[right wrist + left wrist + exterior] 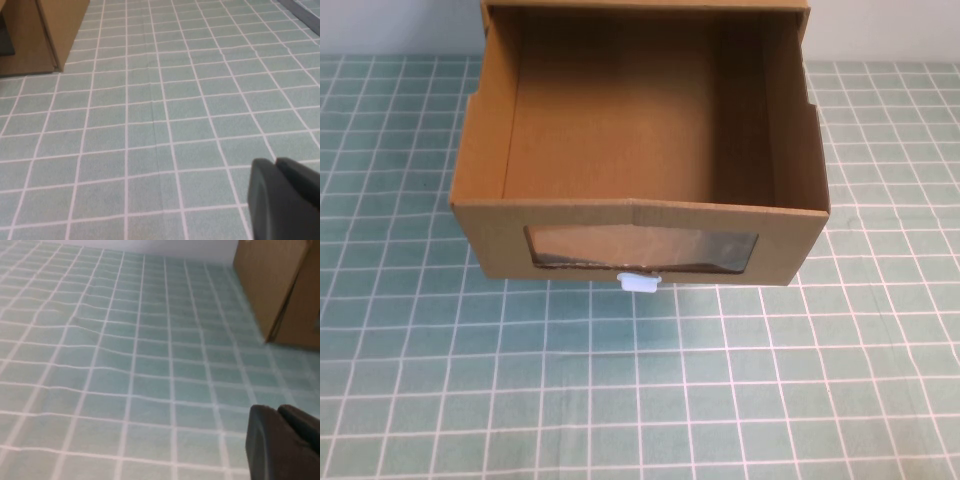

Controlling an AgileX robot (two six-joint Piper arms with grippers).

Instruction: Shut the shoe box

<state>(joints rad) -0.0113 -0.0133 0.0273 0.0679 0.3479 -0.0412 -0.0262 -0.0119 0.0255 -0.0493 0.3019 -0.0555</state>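
The shoe box (pixel 640 150), an empty, light, crushable cardboard drawer pulled open at upper centre, should be pushed on its stiff front panel; left tool (pixel 285 442) and right tool (pixel 282 197) sit low over the tabletop (pixel 640 400), opening indeterminate.

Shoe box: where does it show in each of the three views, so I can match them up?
High view: the shoe box fills the upper centre, drawer pulled out; neither gripper shows.
Left wrist view: its brown side is at the top right; left gripper low right.
Right wrist view: its corner is at the top left; right gripper low right.
Shared landmark: the green checked cloth.
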